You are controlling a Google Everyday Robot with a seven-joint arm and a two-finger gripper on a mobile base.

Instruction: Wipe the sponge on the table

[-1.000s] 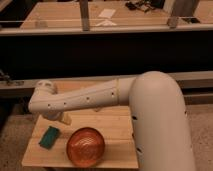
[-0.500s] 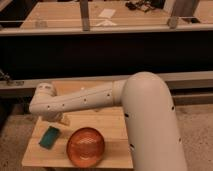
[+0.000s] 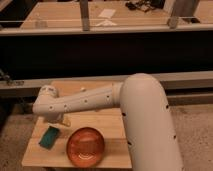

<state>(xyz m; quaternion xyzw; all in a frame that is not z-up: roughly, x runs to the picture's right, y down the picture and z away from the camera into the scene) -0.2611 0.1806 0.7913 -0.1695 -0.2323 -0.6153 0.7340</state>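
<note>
Sponge (image 3: 49, 137): teal-green pad lying flat on the desk, just left of the orange plate and a little farther back than the plate's middle; a narrow strip of wood shows between the two.
Plate (image 3: 86, 147): round, orange, near the front edge of the desk; the landmark for every line here.
Desk (image 3: 107, 120): small, light wood with plank grain; it carries the plate and the sponge.
Arm (image 3: 80, 102): white, with its thick segment rising to the right of the plate and its slimmer segment crossing behind the plate, ending back-left of it.
Jaws: under the arm's end, back-left of the plate and just above the sponge's far corner; whether released or clenched cannot be told, but they do not touch the sponge.
Workbench (image 3: 65, 15): long, wooden, with metal rails, well behind the plate across a dark gap.
</note>
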